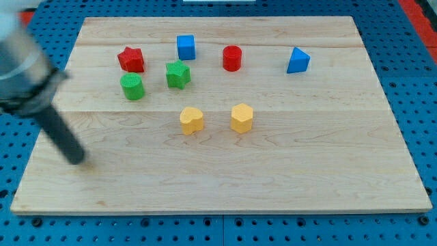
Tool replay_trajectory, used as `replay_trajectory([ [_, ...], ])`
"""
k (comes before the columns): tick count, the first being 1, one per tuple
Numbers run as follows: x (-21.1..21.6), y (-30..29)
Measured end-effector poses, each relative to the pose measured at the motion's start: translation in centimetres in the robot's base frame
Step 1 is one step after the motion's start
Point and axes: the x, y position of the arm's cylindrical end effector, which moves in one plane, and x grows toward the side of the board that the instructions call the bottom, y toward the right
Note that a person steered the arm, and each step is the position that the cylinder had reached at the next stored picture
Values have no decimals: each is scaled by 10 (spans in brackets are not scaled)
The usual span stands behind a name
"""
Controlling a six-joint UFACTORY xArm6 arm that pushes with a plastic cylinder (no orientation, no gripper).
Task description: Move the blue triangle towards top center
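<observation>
The pale wooden board point(225, 174) lies on a blue perforated table point(416, 61). My tip point(77, 160) — the lower end of a straight dark rod, with no jaws to open or close — rests on the board near its left edge, toward the near side, well apart from every block. The rod slants up to a blurred grey body at the far left.

The blue triangle block point(298, 61) sits on the far right part of the board, alone, well apart from my tip. Left of it stands a red cylinder block point(232, 58), and further left a blue cube block point(186, 46) — the farthest block on the board. A red star-shaped block point(131, 59) lies at the far left of the group, with a green cylinder block point(132, 87) just near of it and a green star-shaped block point(177, 74) close to the right of that. Nearer the middle sit two yellow blocks side by side, apart: a yellow heart-shaped block point(192, 119) and a yellow hexagonal block point(242, 117).
</observation>
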Motion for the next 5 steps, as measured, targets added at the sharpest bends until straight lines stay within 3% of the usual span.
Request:
replay_trajectory([
  [1, -10, 128],
  [3, -56, 300],
  [5, -143, 309],
])
